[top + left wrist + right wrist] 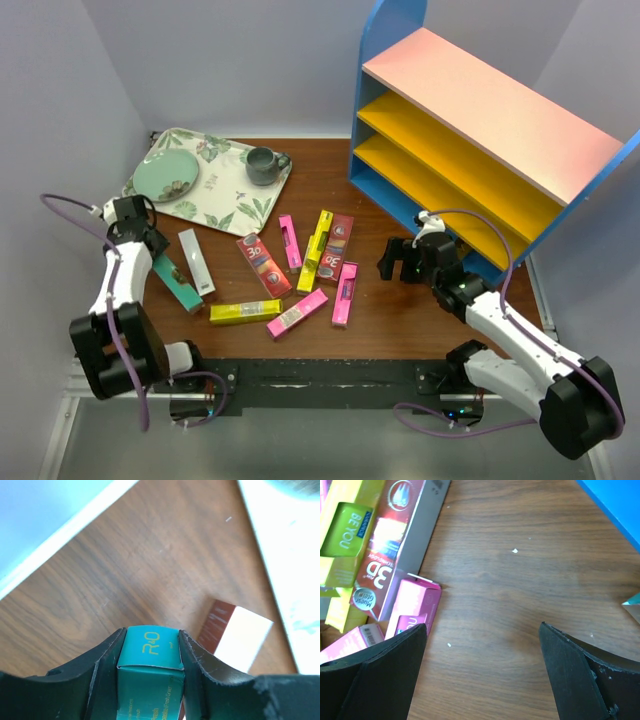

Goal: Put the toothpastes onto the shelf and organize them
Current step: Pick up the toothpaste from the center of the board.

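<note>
Far left | left gripper (151,636) clamped on teal carton (150,655), gold lettering; right gripper (482,626) apart

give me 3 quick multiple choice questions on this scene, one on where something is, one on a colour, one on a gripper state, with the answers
1. The grey cup stands:
A. on the floral tray
B. on a pink carton
C. on a white carton

2. The carton between the fingers of the left gripper is:
A. pink
B. teal
C. yellow

3. The right gripper is:
A. shut on a pink carton
B. open, holding nothing
C. shut on a dark red carton

Answers:
1 A, the top view shows the cup on the tray, beside the mint plate.
2 B, the left wrist view shows both fingers pressed against the sides of the teal carton.
3 B, the right wrist view shows its fingers wide apart with only table wood between them.
</note>
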`<state>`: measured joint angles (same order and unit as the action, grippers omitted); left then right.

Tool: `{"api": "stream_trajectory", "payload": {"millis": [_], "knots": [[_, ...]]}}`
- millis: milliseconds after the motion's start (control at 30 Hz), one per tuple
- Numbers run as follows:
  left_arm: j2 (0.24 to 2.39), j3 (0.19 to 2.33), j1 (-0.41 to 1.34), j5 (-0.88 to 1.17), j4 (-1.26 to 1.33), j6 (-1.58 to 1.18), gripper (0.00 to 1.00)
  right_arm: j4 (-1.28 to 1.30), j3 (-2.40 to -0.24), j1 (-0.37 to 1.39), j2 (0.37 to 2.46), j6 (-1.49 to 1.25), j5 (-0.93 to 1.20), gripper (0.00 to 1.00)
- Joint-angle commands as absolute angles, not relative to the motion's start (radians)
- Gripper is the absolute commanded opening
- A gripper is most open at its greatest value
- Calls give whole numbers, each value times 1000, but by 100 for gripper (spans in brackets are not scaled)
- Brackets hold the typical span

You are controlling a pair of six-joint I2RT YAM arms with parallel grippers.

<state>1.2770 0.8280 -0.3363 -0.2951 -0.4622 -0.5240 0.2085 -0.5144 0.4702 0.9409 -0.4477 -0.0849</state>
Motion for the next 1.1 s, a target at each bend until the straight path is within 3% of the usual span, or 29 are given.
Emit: {"api": "stream_trajectory", "payload": {"millis": [0, 167, 300, 567, 800, 1067], "knots": [[1132, 890, -342, -290, -495, -554, 19, 170, -509, 471, 905, -423, -35, 98], [985, 940, -342, -143, -469, -554, 18, 166, -515, 472, 882, -429, -2, 98], [922, 933, -342, 91, -391, -589, 18, 160, -528, 474, 876, -440, 51, 98], [828, 793, -330, 501, -120, -804, 16, 132, -531, 586, 825, -459, 63, 98], [792, 644, -116, 445, 174, -994, 15, 3, -545, 762, 861, -552, 29, 97], [850, 546, 72, 338, 376, -1138, 15, -150, -600, 1044, 929, -546, -196, 97]]}}
